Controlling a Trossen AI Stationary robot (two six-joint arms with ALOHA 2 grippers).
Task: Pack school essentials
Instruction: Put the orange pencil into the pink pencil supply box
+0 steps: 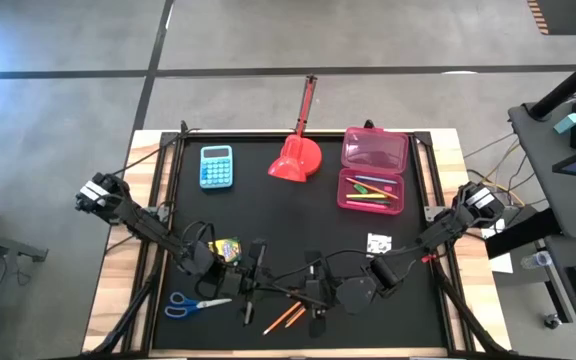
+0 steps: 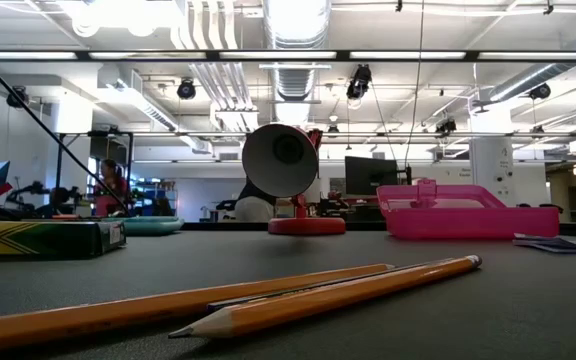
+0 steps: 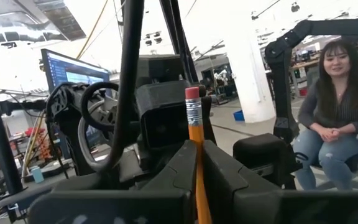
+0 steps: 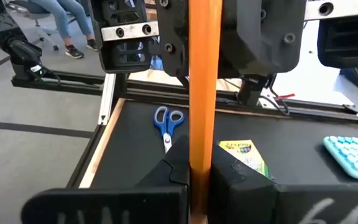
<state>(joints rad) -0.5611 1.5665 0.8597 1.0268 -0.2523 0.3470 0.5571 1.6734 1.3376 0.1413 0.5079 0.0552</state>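
As both hands, left (image 3: 197, 180) and right (image 4: 199, 174), clamp one orange pencil (image 3: 195, 134) mid-handover above the surface's front, the next move calls for one to release before the pink case (image 1: 373, 167) is reached

Two orange pencils (image 1: 286, 318) lying on mat near front edge; one more pencil (image 3: 196, 155) standing between left gripper's fingers. One pair of blue-handled scissors (image 1: 190, 305) lying. One crayon box (image 1: 226, 248) sitting. One light-blue calculator (image 1: 216, 166) lying. One red desk lamp resting. One pink pencil case (image 1: 373, 168) lying open, holding perhaps four or five pens. One white speckled square (image 1: 378, 243) lying.
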